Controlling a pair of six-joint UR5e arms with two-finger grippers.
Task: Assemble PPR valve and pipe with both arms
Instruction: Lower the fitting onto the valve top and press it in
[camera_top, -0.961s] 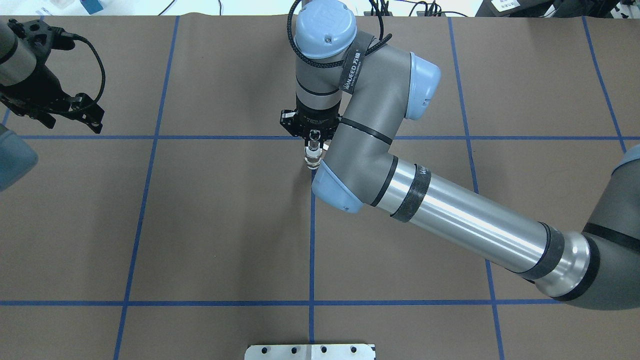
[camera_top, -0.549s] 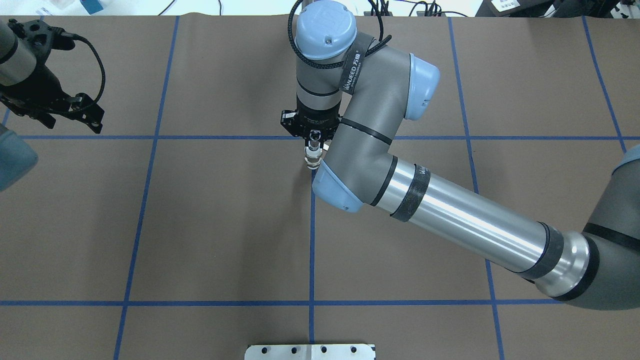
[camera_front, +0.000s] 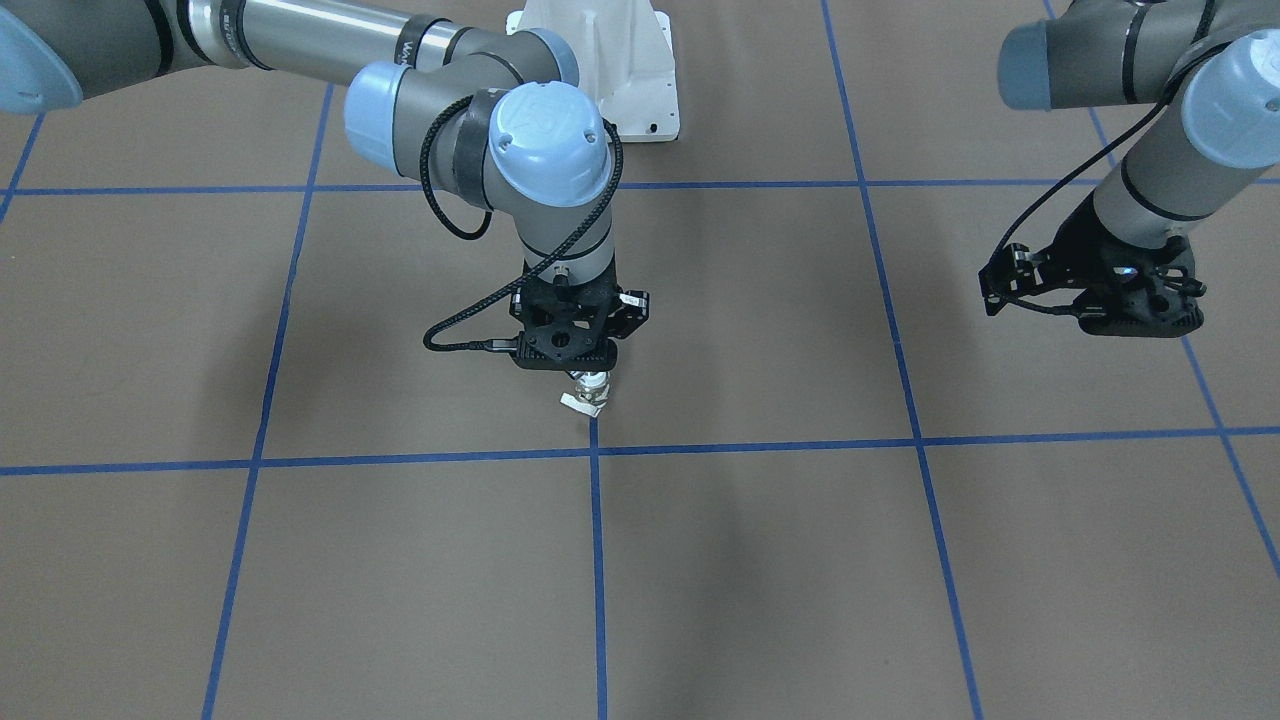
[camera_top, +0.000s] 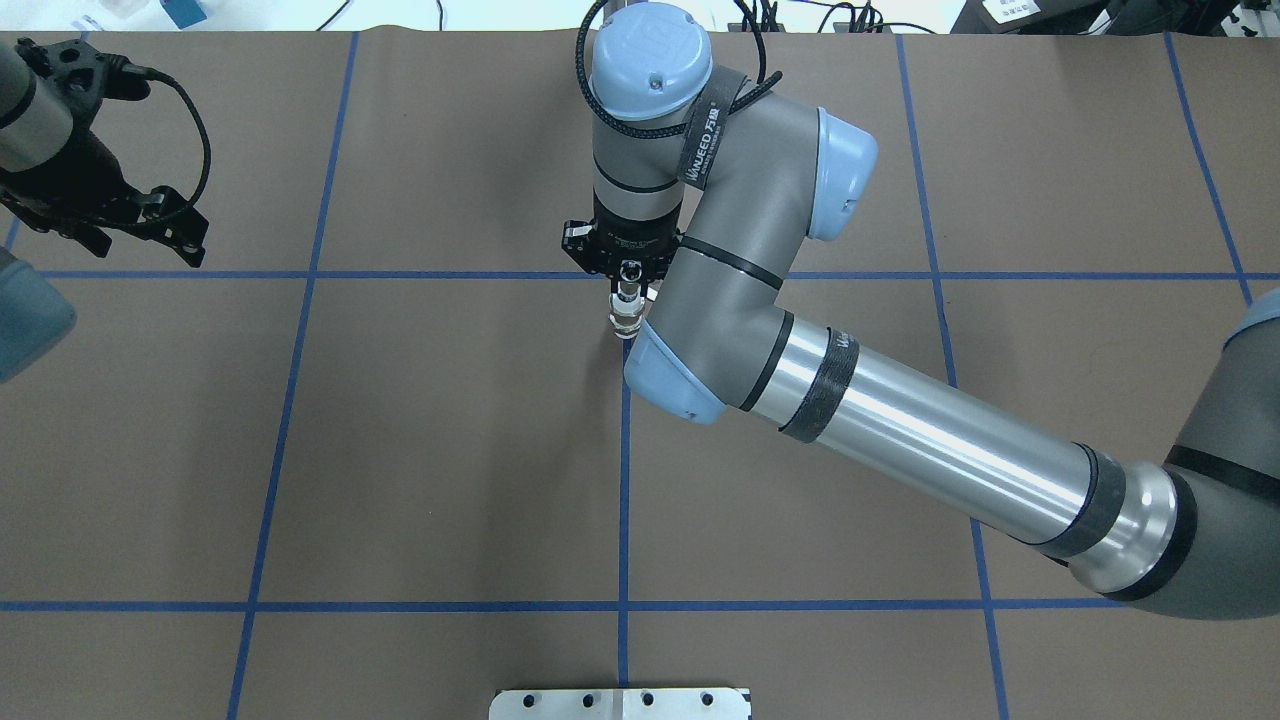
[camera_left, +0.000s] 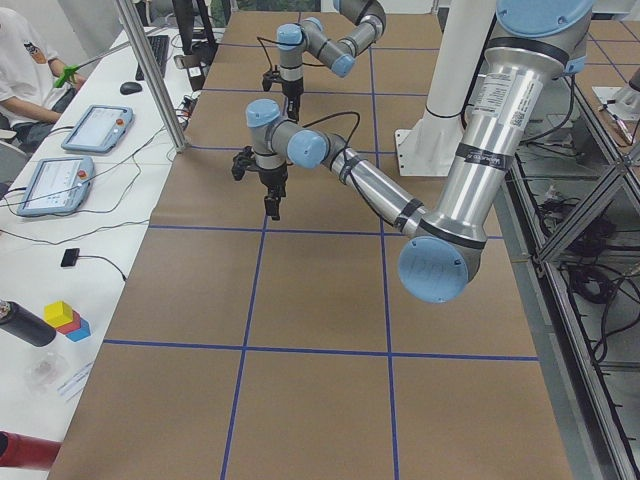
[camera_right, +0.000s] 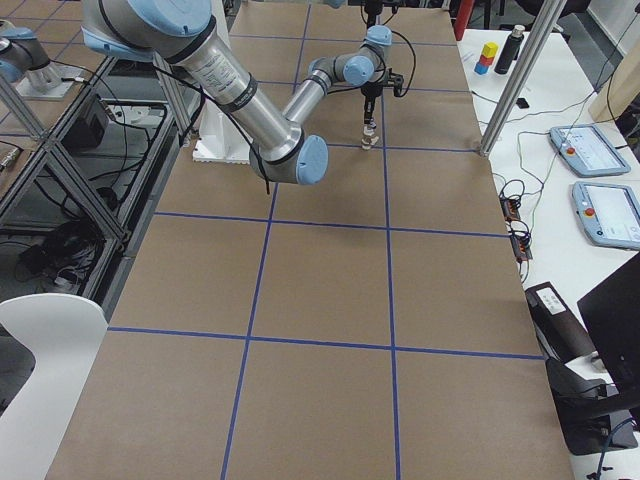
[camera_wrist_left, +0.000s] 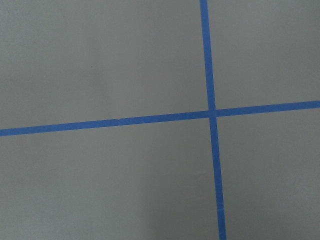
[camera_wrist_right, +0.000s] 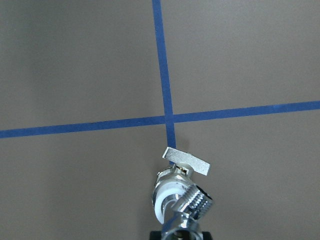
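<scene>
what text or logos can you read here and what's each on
"WANEED", as best it reads, white on the black strap round the right arm near its wrist; marks after it too small.
On the forearm strap: print cut off, unreadable.
On the tablet screens: too small.

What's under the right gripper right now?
The PPR valve, held in the right gripper, handle tab toward a blue tape crossing on the brown table. The grip point is hidden, and whether the valve touches the table I cannot tell.
</scene>
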